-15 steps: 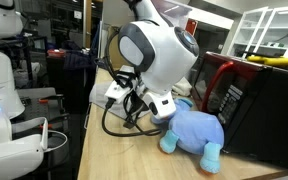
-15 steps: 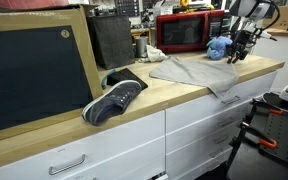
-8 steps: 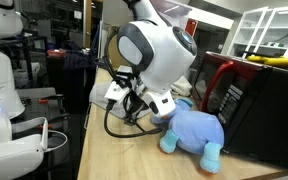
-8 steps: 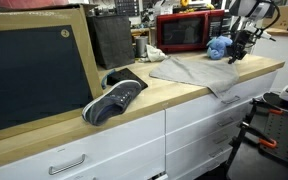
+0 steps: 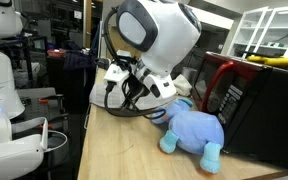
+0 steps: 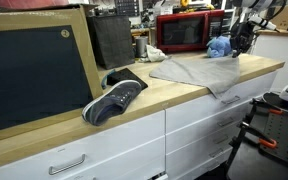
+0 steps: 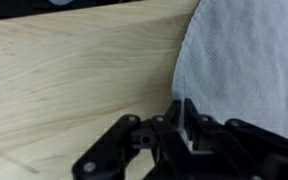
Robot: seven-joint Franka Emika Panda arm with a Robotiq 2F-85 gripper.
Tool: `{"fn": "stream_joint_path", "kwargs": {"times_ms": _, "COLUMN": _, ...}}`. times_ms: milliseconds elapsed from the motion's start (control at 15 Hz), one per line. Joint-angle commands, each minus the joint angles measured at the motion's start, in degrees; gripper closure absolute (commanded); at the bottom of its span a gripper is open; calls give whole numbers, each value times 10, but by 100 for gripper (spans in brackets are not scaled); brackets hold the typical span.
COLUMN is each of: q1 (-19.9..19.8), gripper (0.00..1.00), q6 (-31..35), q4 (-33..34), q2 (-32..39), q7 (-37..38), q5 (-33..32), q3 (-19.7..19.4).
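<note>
Exterior view: the arm (image 5: 154, 35) bends over the tabletop (image 5: 114, 150), its big white joint high and the wrist angled down and sideways. The claw (image 5: 162, 98) is low, just beside the blue plush toy (image 5: 194, 130), with its tips mostly hidden by cables. A microwave (image 5: 254, 100) stands behind the toy.

Exterior view: the claw (image 6: 238, 44) points down at the far corner of the grey cloth (image 6: 196, 72), next to the blue plush toy (image 6: 218, 46). The cloth lies on the tabletop (image 6: 174, 95) in front of the microwave (image 6: 184, 32), with one corner lifted by the claw. A shoe (image 6: 114, 100) sits well apart.

Wrist view: the claw (image 7: 184, 128) has its fingers together, pinching the edge of the grey cloth (image 7: 249, 60). Bare wooden tabletop (image 7: 74, 80) is beside it.
</note>
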Motion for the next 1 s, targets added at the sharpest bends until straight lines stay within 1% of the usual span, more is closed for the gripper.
{"fn": "stream_joint_path", "kwargs": {"times_ms": 0, "q1": 27, "gripper": 98, "q6": -54, "q4": 14, "q2": -23, "q7": 74, "q5": -40, "q3": -11}}
{"fn": "stream_joint_path", "kwargs": {"times_ms": 200, "q1": 48, "gripper": 98, "q6": -101, "q4": 42, "q2": -18, "q7": 154, "q5": -69, "q3": -16}}
{"fn": "stream_joint_path", "kwargs": {"times_ms": 400, "q1": 76, "gripper": 98, "q6": -134, "q4": 69, "q2": -10, "q7": 259, "q5": -88, "q3": -21}}
{"fn": "stream_joint_path", "kwargs": {"times_ms": 533, "q1": 93, "gripper": 98, "q6": -144, "q4": 85, "q2": -3, "q7": 333, "q5": -88, "q3": -22}}
{"fn": "stream_joint_path", "kwargs": {"times_ms": 733, "q1": 114, "gripper": 98, "q6": -159, "q4": 104, "q2": 6, "q7": 425, "q5": -80, "q3": -21}}
{"fn": "stream_joint_path", "kwargs": {"times_ms": 933, "q1": 131, "gripper": 98, "q6": -175, "q4": 114, "q2": 13, "q7": 497, "q5": -73, "q3": -19}}
